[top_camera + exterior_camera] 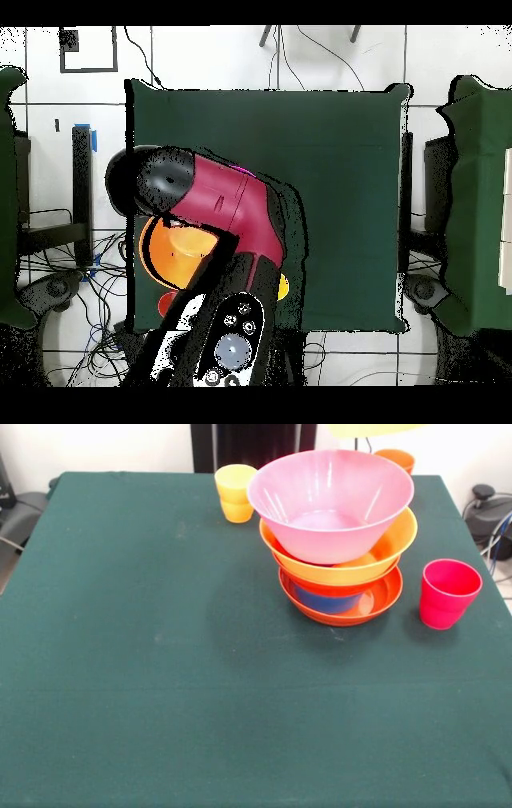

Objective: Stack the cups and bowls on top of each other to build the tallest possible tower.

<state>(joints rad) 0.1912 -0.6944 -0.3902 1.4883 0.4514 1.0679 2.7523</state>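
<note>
The fingers are out of our sight in both views, so we cannot tell whether they are apart or together. From overhead, the red and black arm (225, 215) lies right across the pile and hides whatever hangs below it. We catch much of an orange bowl's inside and parts of two cups beside it.

From the front, we have a clear look at the tower (336, 544), which stands toward the right side of the green counter (160, 664). A shallow red-orange bowl (386, 596) sits at the bottom with a small blue bowl (324, 600) inside it. A wide orange-yellow bowl (388, 550) rests above that. The big translucent pink bowl (330, 504) is nested on top and leans a little to one side.

The yellow cup (234, 492) stands upright just beside the pink bowl's rim. The orange cup (396, 458) pokes out behind the tower. The red-pink cup (446, 594) sits upright near the bottom bowl without touching it. At the very top edge we see a pale yellow curved shape (372, 428), cut off by the frame.
</note>
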